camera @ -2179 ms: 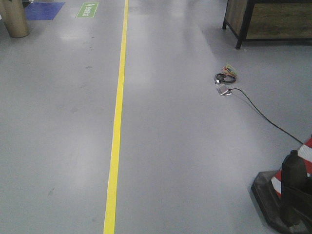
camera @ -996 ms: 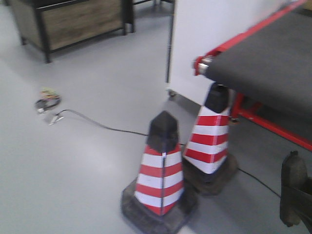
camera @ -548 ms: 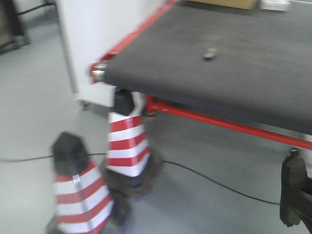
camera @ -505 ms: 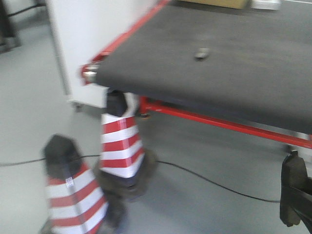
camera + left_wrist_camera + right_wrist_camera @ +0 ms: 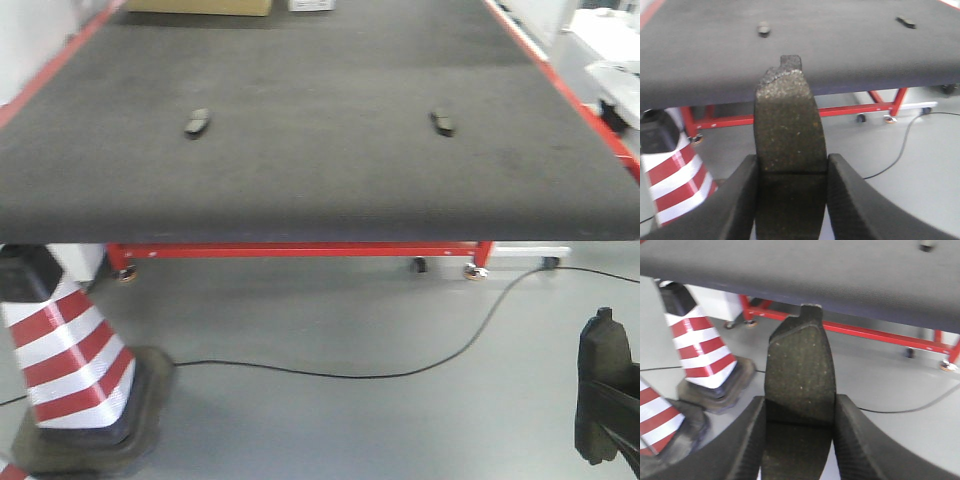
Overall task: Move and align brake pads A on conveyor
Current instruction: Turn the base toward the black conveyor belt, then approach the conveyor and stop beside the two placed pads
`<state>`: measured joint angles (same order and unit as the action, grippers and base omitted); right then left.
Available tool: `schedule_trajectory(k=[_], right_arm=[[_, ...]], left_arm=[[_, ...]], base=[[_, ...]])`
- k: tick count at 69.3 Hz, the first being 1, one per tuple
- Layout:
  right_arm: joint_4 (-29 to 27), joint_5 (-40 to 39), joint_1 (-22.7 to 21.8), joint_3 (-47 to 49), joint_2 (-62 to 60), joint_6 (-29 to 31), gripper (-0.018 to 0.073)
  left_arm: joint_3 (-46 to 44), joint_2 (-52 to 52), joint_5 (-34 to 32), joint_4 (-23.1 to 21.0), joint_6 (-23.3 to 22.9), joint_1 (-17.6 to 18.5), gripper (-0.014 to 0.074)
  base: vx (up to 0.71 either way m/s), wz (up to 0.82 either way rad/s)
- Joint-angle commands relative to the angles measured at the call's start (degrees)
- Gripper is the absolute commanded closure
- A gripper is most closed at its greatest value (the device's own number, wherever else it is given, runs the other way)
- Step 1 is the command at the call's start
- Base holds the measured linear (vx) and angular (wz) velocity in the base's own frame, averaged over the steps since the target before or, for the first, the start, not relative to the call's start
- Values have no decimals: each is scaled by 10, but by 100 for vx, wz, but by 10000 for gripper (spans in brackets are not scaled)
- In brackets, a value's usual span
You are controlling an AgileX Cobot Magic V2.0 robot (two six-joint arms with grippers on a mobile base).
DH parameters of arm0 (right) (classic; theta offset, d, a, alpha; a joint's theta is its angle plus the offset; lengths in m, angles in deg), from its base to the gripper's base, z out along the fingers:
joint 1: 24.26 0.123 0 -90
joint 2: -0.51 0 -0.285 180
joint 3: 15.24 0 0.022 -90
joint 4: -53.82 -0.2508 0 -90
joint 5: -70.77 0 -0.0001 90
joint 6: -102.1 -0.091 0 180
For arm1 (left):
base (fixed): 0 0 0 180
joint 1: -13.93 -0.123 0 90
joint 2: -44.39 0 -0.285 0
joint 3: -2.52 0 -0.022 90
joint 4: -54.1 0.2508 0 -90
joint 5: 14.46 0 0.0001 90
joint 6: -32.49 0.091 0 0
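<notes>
**A:** What sits furthest left?

**B:** In the front view, a red-and-white striped traffic cone (image 5: 70, 375) stands on the grey floor (image 5: 330, 330) at lower left, partly under the near end of the conveyor (image 5: 320, 190). The left wrist view shows the same cone at its left edge.

**A:** And the conveyor itself?

**B:** It is a wide dark belt with red strips along its sides, on a red frame with small castors. Two brake pads lie flat on it, well apart: one pad on the left (image 5: 197, 122), one pad on the right (image 5: 442, 122).

**A:** Where are the other pads?

**B:** In the grippers, off the belt, above the floor. The left gripper (image 5: 790, 170) has its two black fingers (image 5: 737, 200) pinching a held pad (image 5: 788, 130) by its long edges, end tab pointing towards the belt. The right gripper (image 5: 799, 415) pinches a second held pad (image 5: 800, 370) the same way, tab forward, with two cones at its left.

**A:** Anything further right?

**B:** A black cable (image 5: 480, 330) trails across the floor. A dark part of the robot (image 5: 605, 395) shows at the lower right corner.
</notes>
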<state>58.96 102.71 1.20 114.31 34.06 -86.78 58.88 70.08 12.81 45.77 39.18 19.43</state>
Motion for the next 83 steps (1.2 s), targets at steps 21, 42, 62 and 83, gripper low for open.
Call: schedule_trajectory(k=[21,42,62,83], right_arm=[[6,-52,-2,16,3,3,564],[6,-52,-2,16,3,3,564],[6,-52,-2,16,3,3,564],[6,-52,-2,16,3,3,564]], left_arm=[[-18,4,-53,-8,-1,3,603],[-18,4,-53,-8,-1,3,603],[-18,4,-53,-8,-1,3,603],[-18,4,-53,-8,-1,3,603]], base=[[6,-17],[15,-6],[30,2],[37,7]])
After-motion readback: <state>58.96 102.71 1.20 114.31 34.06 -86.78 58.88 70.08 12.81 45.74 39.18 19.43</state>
